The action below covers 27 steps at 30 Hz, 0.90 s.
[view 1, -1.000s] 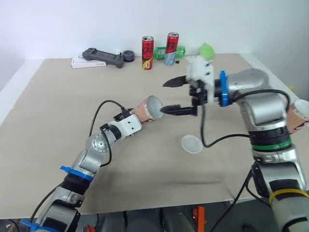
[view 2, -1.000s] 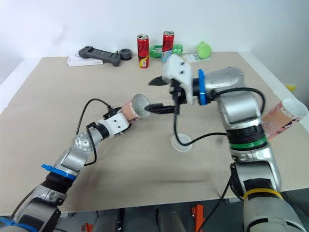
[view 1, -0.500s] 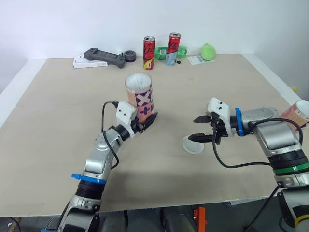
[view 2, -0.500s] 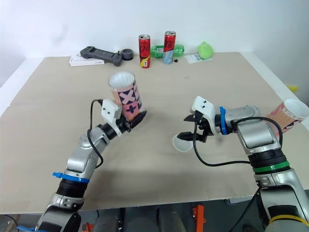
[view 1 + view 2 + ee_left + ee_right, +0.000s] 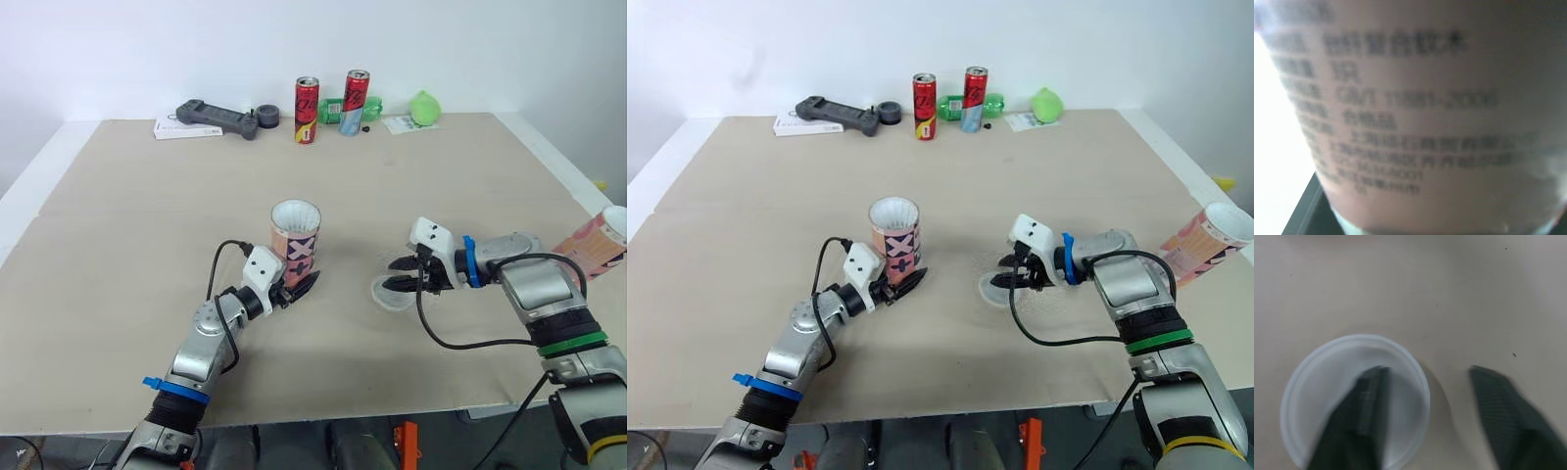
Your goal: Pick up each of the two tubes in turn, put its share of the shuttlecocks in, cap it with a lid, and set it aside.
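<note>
Mid-frame, left claw [image 5: 294, 287] holds first tube [image 5: 295, 235] upright, uncapped; right claw [image 5: 400, 284], parted, straddles lid [image 5: 387, 294] rim; second tube [image 5: 598, 237] untouched, far right.

My left arm [image 5: 208, 328] and right arm [image 5: 534, 284] are silver-grey, each with a blue collar [image 5: 468, 274]; the right adds green and yellow bands [image 5: 565, 345]. Black cables [image 5: 460, 345] loop to white wrist blocks [image 5: 431, 235] and black fingers [image 5: 305, 284].

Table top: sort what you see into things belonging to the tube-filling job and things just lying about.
Job: patterned tube; white lid; second tube, far right.
Lying about: two red cans; green bottle; green round object; black handheld controller.
</note>
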Each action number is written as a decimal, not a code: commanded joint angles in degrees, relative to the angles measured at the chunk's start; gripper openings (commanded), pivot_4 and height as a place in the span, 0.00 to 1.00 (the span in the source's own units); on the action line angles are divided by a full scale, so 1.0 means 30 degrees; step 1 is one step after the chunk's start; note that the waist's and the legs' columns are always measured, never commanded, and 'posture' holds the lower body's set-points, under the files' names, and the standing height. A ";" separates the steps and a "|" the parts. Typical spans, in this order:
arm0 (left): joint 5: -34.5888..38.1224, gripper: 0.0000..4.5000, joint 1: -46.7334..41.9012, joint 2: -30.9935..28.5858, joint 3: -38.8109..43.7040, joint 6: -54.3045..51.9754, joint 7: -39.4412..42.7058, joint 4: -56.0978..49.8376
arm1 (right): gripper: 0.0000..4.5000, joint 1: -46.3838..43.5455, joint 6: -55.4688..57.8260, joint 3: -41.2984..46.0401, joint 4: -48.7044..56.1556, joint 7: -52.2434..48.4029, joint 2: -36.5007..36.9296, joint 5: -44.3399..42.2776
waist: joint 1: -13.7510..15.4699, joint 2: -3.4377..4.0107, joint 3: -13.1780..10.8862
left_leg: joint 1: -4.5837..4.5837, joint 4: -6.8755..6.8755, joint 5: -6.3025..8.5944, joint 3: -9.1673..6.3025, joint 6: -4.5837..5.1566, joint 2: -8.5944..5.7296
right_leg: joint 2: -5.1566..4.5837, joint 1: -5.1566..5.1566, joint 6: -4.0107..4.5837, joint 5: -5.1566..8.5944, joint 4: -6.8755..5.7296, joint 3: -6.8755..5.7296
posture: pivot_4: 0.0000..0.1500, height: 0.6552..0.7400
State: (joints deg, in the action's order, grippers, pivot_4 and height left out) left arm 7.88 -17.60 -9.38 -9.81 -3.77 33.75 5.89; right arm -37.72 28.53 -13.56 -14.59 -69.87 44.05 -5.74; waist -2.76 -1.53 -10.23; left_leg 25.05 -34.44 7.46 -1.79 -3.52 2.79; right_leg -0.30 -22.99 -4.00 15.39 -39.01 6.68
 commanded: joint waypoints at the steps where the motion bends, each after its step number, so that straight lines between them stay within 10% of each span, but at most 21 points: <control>1: -0.0151 0.66 0.0498 0.0042 -0.0221 -0.0209 -0.0020 0.0698 | 0.04 0.0454 0.0015 -0.0301 -0.0216 -0.0094 0.0198 0.0419 | -0.0001 -0.0003 0.0014 | -0.0007 -0.0008 0.0000 0.0000 0.0000 0.0000 | -0.0001 0.0012 0.0030 0.0016 0.0000 0.0000 | 1.00 1.00; 10: -0.0190 0.66 0.0450 0.0114 -0.0262 -0.0159 -0.0043 0.0806 | 0.01 -0.0077 0.0416 0.1203 0.1082 -0.0460 0.0182 -0.1124 | 0.0000 -0.0003 0.0021 | -0.0011 -0.0035 -0.0001 0.0000 0.0001 0.0000 | -0.0008 0.0030 0.0062 0.0034 0.0001 0.0000 | 1.00 1.00; 27: -0.0413 0.66 0.0321 -0.0049 -0.0399 0.0023 -0.0022 0.1121 | 0.01 -1.0092 -0.0343 0.0749 0.2659 0.1346 -0.4810 -0.2463 | 0.0051 0.0012 0.0077 | 0.0052 0.0011 0.0007 -0.0014 -0.0011 0.0003 | -0.0012 -0.0050 0.0096 0.0036 0.0011 -0.0015 | 1.00 1.00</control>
State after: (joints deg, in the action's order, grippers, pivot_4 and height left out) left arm 7.74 -18.06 -9.29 -10.24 -2.32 33.98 7.20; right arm -65.72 28.53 -12.57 -6.78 -65.61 29.42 -13.15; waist -2.61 -1.50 -10.00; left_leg 25.22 -34.41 7.48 -1.84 -3.55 2.80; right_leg -0.34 -23.14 -3.80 15.45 -38.98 6.64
